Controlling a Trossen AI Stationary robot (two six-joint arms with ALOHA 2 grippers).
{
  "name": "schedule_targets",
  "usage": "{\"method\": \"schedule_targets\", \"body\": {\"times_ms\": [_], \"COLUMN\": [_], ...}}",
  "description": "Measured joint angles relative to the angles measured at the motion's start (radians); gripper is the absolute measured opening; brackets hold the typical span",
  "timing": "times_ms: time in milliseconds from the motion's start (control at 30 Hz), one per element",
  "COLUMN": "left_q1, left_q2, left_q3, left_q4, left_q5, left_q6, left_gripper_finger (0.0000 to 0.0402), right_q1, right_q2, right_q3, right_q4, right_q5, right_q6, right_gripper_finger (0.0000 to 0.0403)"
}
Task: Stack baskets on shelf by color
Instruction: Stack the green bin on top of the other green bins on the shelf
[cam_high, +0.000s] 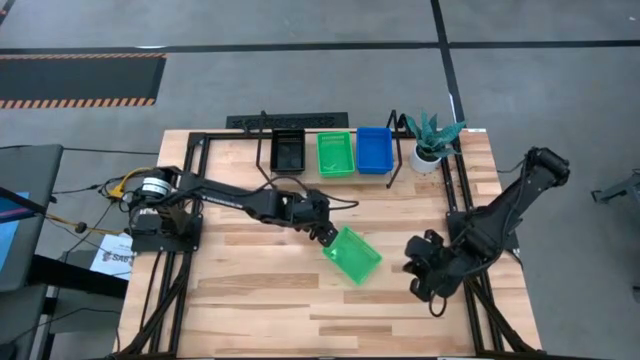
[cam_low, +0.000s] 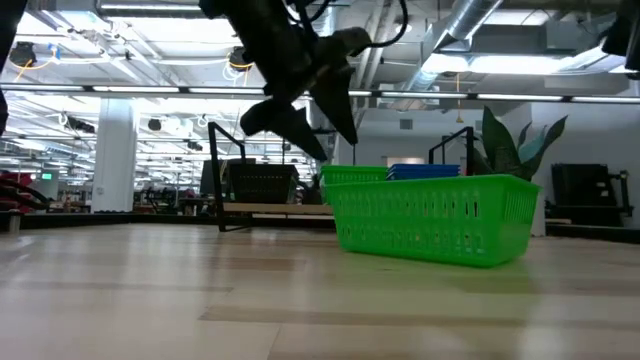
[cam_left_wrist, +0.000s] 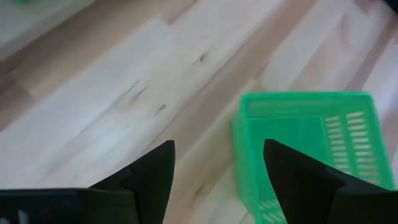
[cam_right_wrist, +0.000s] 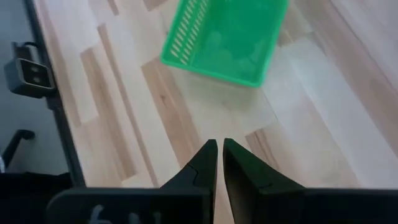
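Observation:
A loose green basket (cam_high: 352, 255) rests on its bottom on the table's middle; it also shows in the low view (cam_low: 430, 220). My left gripper (cam_high: 324, 237) is open just above and beside the basket's left end, touching nothing; in the left wrist view (cam_left_wrist: 219, 149) its fingers stand over bare wood and the basket's rim (cam_left_wrist: 245, 124). My right gripper (cam_high: 420, 275) is shut and empty, right of the basket. On the shelf (cam_high: 311, 152) at the far edge stand black (cam_high: 288, 150), green (cam_high: 335, 153) and blue (cam_high: 375, 150) baskets side by side.
A white pot with a green plant (cam_high: 430, 150) stands right of the shelf. Black frame rails (cam_high: 190, 200) run along the table's left and right sides. Bare tabletop lies toward the near edge (cam_high: 300, 310).

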Motion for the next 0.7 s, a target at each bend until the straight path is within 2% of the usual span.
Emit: {"method": "schedule_targets", "body": {"times_ms": [300, 433, 700], "left_q1": [-0.018, -0.024, -0.044], "left_q2": [0.093, 0.108, 0.108], "left_q3": [0.007, 0.008, 0.008], "left_q4": [0.049, 0.057, 0.058], "left_q5": [0.025, 0.046, 0.019], "left_q6": [0.026, 0.028, 0.035], "left_gripper_finger": [0.0233, 0.0233, 0.0233], "right_q1": [-0.007, -0.007, -0.007], "right_q2": [0.007, 0.007, 0.007], "right_q3": [-0.001, -0.001, -0.001], "right_q4": [-0.019, -0.013, -0.014], "right_q5": [0.004, 0.003, 0.003], "right_q6": [0.028, 0.029, 0.05], "right_gripper_finger": [0.0053, 0.0053, 0.0053]}}
